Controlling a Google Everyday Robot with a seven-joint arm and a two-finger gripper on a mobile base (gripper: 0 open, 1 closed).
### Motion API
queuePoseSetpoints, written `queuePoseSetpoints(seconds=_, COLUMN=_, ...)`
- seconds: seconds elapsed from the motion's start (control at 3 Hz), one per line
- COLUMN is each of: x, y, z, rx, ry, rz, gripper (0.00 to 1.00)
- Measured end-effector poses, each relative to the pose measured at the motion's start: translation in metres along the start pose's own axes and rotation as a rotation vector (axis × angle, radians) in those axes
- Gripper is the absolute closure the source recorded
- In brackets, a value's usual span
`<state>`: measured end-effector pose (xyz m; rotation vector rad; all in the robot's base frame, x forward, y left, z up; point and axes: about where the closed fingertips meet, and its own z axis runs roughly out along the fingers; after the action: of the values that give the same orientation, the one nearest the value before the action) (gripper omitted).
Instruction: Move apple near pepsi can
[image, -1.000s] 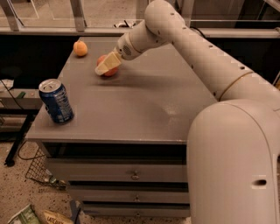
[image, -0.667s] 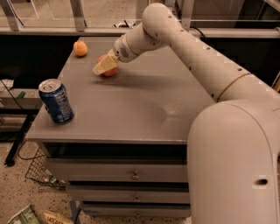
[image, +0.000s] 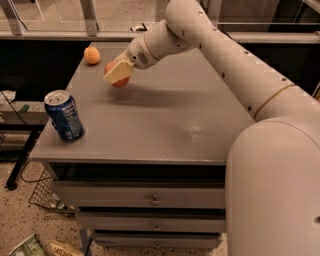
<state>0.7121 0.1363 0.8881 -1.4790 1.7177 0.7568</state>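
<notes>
The apple (image: 109, 68) is red-orange and sits at the far left part of the grey table top (image: 170, 125), mostly covered by my gripper. My gripper (image: 118, 73) reaches in from the right with its cream fingers (image: 120, 71) closed around the apple, holding it just above the surface. The pepsi can (image: 64, 116), blue with a silver top, stands upright near the front left corner of the table, well to the front left of the apple.
A small plain orange fruit (image: 91, 55) lies at the back left corner, just behind the apple. My white arm (image: 225, 55) crosses the table's right side. The table has drawers (image: 150, 200) below. A wire basket (image: 42, 192) and litter are on the floor at left.
My gripper and the apple have shifted slightly left and toward the table's left edge, lifting a little. The can and the orange fruit have not moved.
</notes>
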Motion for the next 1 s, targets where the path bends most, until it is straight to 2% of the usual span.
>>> queuePoseSetpoints(seconds=0.33, x=-0.016, y=0.041, z=-0.015, rx=-0.126, ry=-0.014, rz=-0.140, gripper=0.99)
queuePoseSetpoints(seconds=0.67, x=-0.019, y=0.103, z=-0.001, rx=-0.382, ry=-0.027, rz=-0.287, gripper=1.00)
queuePoseSetpoints(seconds=1.0, x=-0.017, y=0.132, z=0.011, rx=-0.508, ry=-0.045, rz=-0.346, gripper=1.00)
